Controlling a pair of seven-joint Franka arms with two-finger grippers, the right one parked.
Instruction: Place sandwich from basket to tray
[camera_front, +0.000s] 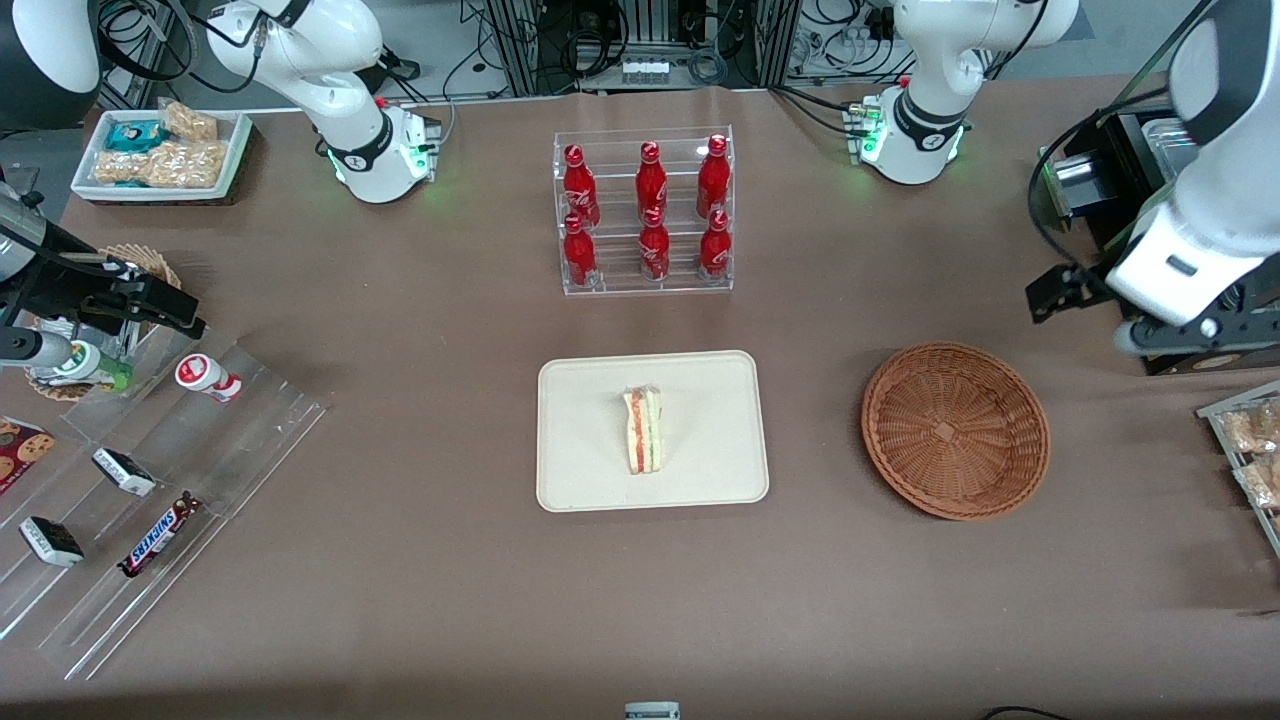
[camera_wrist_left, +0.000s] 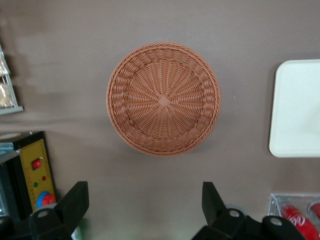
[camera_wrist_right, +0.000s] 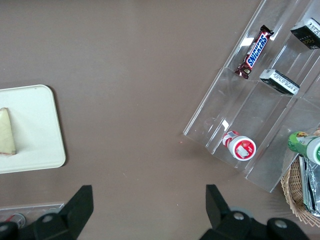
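The sandwich (camera_front: 643, 430), a clear-wrapped wedge with red and green layers, lies on the cream tray (camera_front: 700, 480), near its middle. The right wrist view shows a corner of the sandwich (camera_wrist_right: 6, 132) on the tray (camera_wrist_right: 35, 125). The round reddish-brown basket (camera_front: 955, 430) is empty and stands beside the tray, toward the working arm's end; it also shows in the left wrist view (camera_wrist_left: 163, 98), with the tray's edge (camera_wrist_left: 300, 115). My left gripper (camera_front: 1100, 300) hangs high above the table, farther from the front camera than the basket. It (camera_wrist_left: 145, 205) is open and empty.
A clear rack of red bottles (camera_front: 645, 215) stands farther from the front camera than the tray. A black control box (camera_front: 1200, 365) and a snack tray (camera_front: 1250, 450) sit at the working arm's end. A stepped acrylic stand with snacks (camera_front: 150, 480) lies toward the parked arm's end.
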